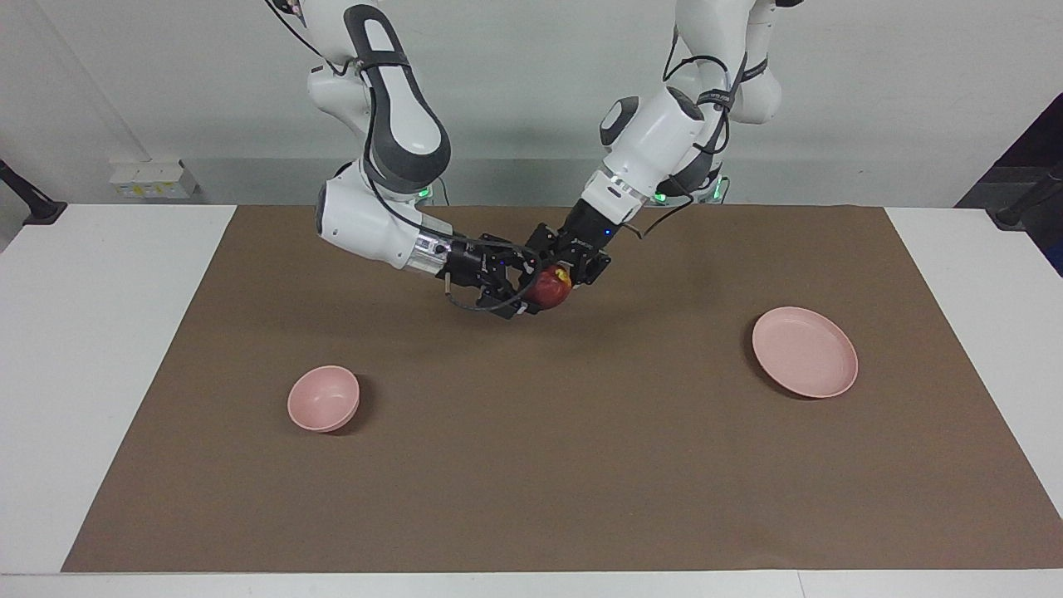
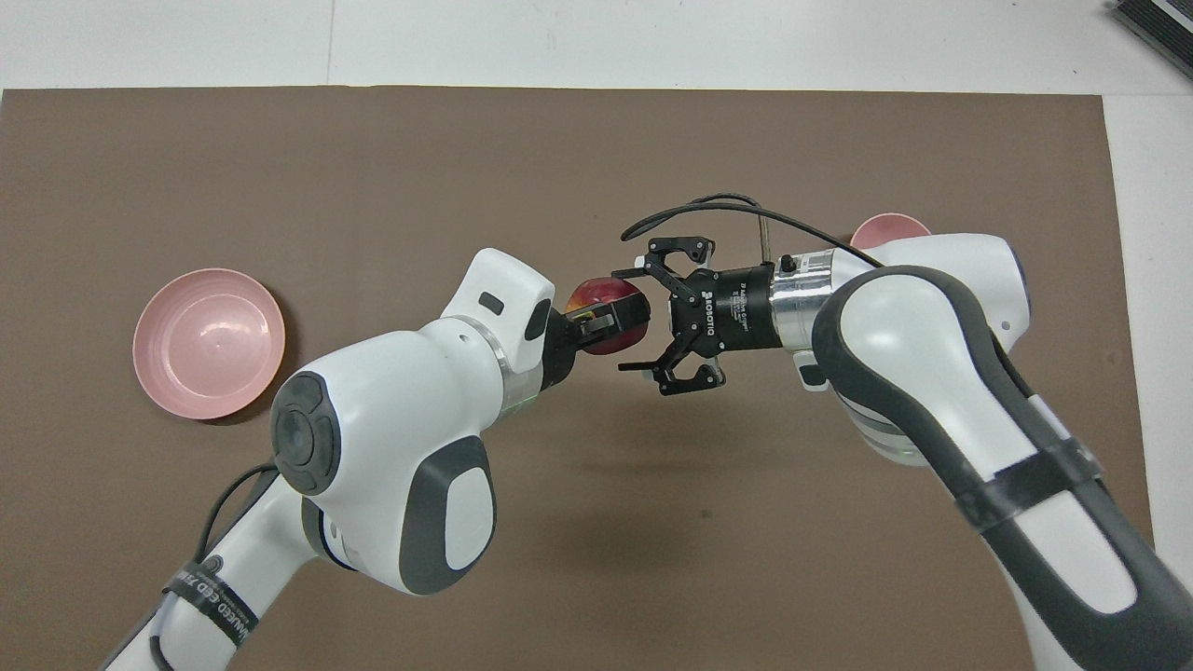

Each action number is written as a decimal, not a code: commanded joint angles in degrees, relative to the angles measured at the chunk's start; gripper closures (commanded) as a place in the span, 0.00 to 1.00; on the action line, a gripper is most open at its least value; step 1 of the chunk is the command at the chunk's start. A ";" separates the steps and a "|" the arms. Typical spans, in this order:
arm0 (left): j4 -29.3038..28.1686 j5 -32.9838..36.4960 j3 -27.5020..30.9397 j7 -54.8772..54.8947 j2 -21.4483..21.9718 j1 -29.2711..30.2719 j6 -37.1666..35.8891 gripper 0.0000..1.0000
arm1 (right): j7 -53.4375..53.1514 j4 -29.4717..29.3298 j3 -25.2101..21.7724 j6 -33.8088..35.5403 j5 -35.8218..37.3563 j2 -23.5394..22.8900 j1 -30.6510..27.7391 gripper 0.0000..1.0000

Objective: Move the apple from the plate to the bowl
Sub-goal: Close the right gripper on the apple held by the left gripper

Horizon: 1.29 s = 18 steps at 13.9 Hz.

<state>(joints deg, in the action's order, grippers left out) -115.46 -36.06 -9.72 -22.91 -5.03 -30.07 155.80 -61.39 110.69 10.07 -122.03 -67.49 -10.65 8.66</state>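
Left gripper [image 1: 558, 281] clamps apple [image 1: 551, 287]; right gripper [image 2: 637, 319] spread around it — midair.

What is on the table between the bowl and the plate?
Nothing rests there: only bare brown mat lies between the bowl and the plate, as the facing view shows. The apple hangs above the mat, nearer the robots than that stretch.
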 commanded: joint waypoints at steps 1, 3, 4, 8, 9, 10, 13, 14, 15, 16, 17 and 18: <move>-0.03 -1.11 0.76 -0.38 0.54 -1.48 -0.05 1.00 | 1.62 -1.00 0.12 0.91 -1.33 -0.60 -0.14 0.00; -0.03 -1.11 0.58 -0.38 0.63 -1.40 -1.28 1.00 | 5.99 -1.00 0.13 1.09 -1.67 -0.60 -0.40 0.51; -0.03 -1.11 0.58 -0.38 0.63 -1.40 -1.38 1.00 | 7.06 -1.18 0.12 1.01 -1.94 -0.69 -0.40 0.88; 0.14 -1.20 0.58 -0.64 0.98 -1.40 -2.86 0.89 | 7.16 -1.79 0.12 0.83 -1.94 -0.86 -0.14 1.00; 0.23 -1.20 0.67 -1.42 1.33 -1.40 -3.39 0.50 | 7.16 -1.79 0.12 0.83 -1.94 -0.86 -0.14 1.00; 0.32 -1.20 0.67 -1.69 1.33 -1.40 -3.66 0.34 | 7.16 -1.79 0.12 0.74 -1.94 -0.86 -0.14 1.00; 0.41 -1.11 0.85 -1.87 1.95 -1.05 -4.62 0.00 | 7.16 -1.79 0.12 0.74 -1.94 -0.95 -0.14 1.00; 0.50 -1.11 0.93 -1.87 2.73 -0.87 -6.02 0.00 | 7.16 -1.79 0.12 0.74 -1.94 -0.95 -0.14 1.00; 0.58 -1.11 1.02 -1.78 3.26 -0.61 -8.04 0.00 | 7.16 -1.79 0.12 0.74 -1.94 -0.95 -0.14 1.00; 0.58 -1.11 1.20 -1.70 4.14 -0.43 -10.06 0.00 | 7.24 -1.79 0.12 0.83 -1.85 -0.95 -0.14 1.00; 0.58 -1.11 1.37 -1.61 4.58 -0.34 -11.47 0.00 | 7.24 -1.79 0.12 0.83 -1.85 -0.95 -0.23 1.00; 0.58 -1.11 1.37 -1.26 5.37 -0.17 -12.27 0.00 | 7.24 -1.88 0.12 0.83 -1.85 -0.95 -0.23 1.00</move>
<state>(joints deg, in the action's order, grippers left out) -114.82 -36.11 -8.92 -24.44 -1.81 -30.44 146.88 -56.03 109.77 10.01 -121.33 -67.55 -10.97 8.67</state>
